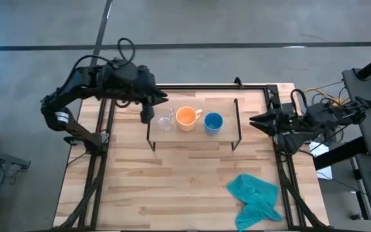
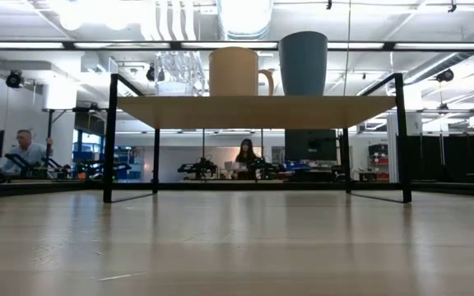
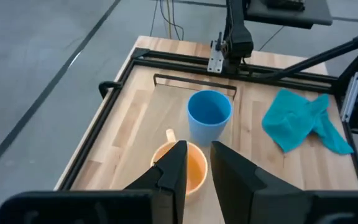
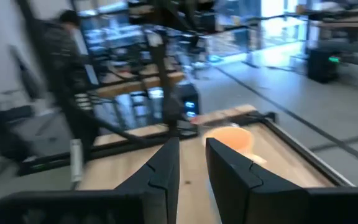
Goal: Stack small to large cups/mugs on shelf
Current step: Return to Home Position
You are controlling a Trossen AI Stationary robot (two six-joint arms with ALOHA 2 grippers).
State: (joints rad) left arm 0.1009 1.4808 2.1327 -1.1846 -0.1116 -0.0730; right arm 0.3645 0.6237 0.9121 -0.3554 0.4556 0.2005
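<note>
Orange mug [image 1: 186,118], blue cup [image 1: 213,122], clear glass cup [image 1: 165,120] — faint, seemingly untinted, light-wood shelf [image 1: 198,139], teal cloth [image 1: 256,195]

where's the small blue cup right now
In the high view the small blue cup stands on the light-wood shelf, at the row's right end, beside the orange handled mug.

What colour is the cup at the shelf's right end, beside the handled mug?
Blue. The cup shows most clearly in the left wrist view.
</note>
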